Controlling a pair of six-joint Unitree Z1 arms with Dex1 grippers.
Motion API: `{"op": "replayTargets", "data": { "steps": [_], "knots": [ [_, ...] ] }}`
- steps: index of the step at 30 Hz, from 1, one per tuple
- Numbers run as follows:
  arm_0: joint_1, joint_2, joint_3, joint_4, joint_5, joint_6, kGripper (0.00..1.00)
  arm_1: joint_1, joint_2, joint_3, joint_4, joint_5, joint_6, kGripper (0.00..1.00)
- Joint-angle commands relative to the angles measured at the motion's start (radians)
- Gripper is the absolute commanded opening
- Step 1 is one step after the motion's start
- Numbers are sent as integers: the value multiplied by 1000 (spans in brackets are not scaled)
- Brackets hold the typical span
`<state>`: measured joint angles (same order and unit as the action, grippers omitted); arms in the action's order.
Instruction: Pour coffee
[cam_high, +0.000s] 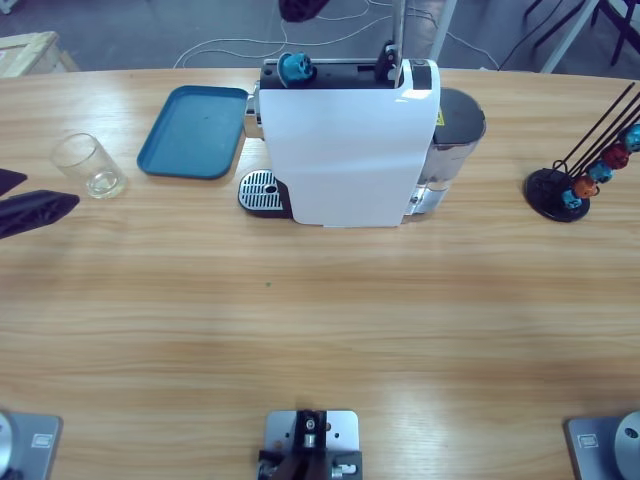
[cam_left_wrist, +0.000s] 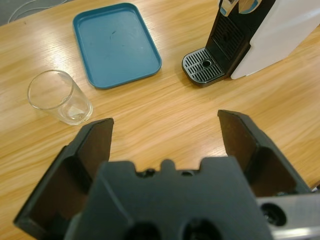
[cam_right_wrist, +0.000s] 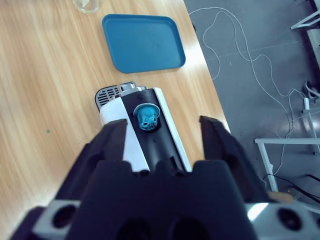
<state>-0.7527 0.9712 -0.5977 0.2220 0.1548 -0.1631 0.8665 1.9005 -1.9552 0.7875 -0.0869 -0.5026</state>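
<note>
A white coffee machine stands at the back middle of the table, with a blue capsule sitting in its top slot and its drip grate to the left. A clear glass tumbler stands upright left of the blue tray and looks empty. No coffee is in view. My left gripper is open and holds nothing. It hovers just short of the tumbler and enters the high view as black jaws at the left edge. My right gripper is open above the machine's top, looking down at the capsule.
An empty blue tray lies between the tumbler and the machine. At the far right stands a black rack of coloured capsules. A grey water tank sits on the machine's right side. Cables lie on the floor beyond the table's far edge.
</note>
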Motion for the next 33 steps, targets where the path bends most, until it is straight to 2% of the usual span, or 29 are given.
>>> {"op": "replayTargets", "data": {
  "steps": [1, 15, 33],
  "knots": [
    [-6, -11, 41, -12, 5, 11, 895, 11, 103, -1, -1, -49, 26, 0],
    [-6, -17, 42, -12, 5, 11, 895, 11, 131, 38, -1, -69, 80, 0],
    [-5, -17, 42, -13, 5, 11, 893, 37, 159, 117, -36, -31, 142, 0]
  ]
}}
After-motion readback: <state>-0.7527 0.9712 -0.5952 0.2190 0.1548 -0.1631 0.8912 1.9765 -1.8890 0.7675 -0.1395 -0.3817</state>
